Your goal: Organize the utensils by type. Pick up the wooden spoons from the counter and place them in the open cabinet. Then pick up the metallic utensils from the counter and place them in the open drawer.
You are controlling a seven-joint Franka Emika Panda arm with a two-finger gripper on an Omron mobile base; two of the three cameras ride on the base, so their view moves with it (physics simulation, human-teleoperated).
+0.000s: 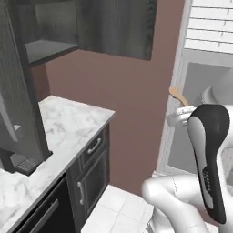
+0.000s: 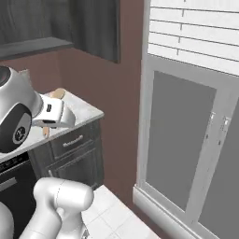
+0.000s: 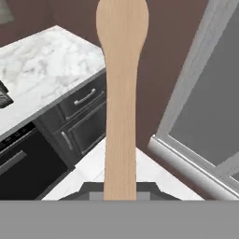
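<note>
We have the wooden spoon (image 3: 120,93) in hand: in the hand view its pale handle rises straight up from between the finger tips and ends in the small oval bowl near the top. The gripper (image 3: 120,196) is closed almost fully, pinched on the lower end of that handle. In the left base view the spoon's tan tip (image 1: 178,95) pokes out above the wrist, and the hand rides in the air off the end of the counter (image 1: 68,123), out over the floor in front of the brown wall.

Below and beside the spoon we see the marble counter's corner with the dark drawer fronts (image 3: 84,100) under it, and the pale tiled floor (image 3: 93,172) further down. To one side stands a grey glazed door (image 2: 182,140) in a light frame.

Up and to the left in the left base view hangs the open cabinet (image 1: 50,48), its grey shelf visible and its dark door (image 1: 116,27) swung out.

We judge this to be the carry stage of the first step, spoon lifted and not yet stowed. Next we need to swing the arm up and left toward the cabinet shelf, clearing the open door, then bring the spoon in over the shelf before letting go.
</note>
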